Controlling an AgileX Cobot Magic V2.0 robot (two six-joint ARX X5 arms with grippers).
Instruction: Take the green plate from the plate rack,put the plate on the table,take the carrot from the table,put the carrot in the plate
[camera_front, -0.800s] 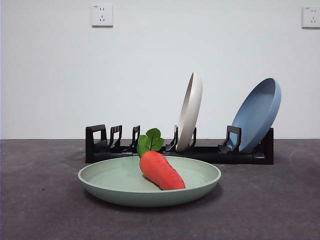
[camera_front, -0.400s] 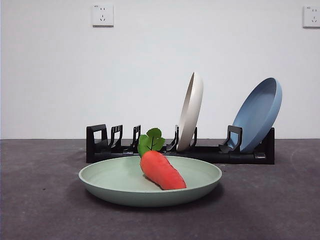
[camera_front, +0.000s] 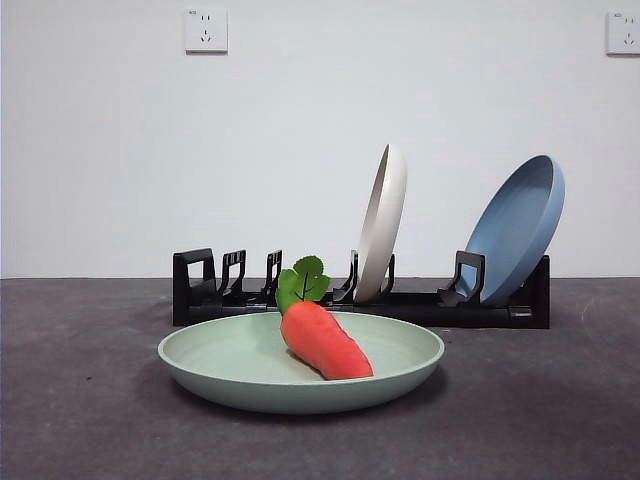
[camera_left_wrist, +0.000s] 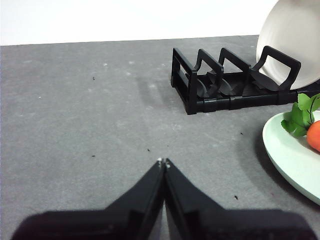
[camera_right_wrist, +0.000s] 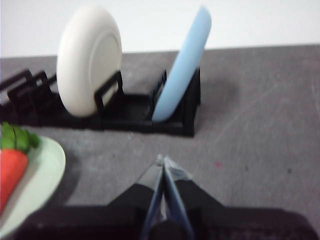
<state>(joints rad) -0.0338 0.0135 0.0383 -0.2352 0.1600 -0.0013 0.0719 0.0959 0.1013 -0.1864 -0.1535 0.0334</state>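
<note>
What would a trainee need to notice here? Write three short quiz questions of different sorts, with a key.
1. True or false: the carrot lies in the green plate.
2. Which dishes stand in the plate rack? A) cream-white plate and light blue plate B) green and blue C) none
3. Fill in: the left gripper and right gripper both have jaws ____.

Key: 1 true; 2 A; 3 shut.
</note>
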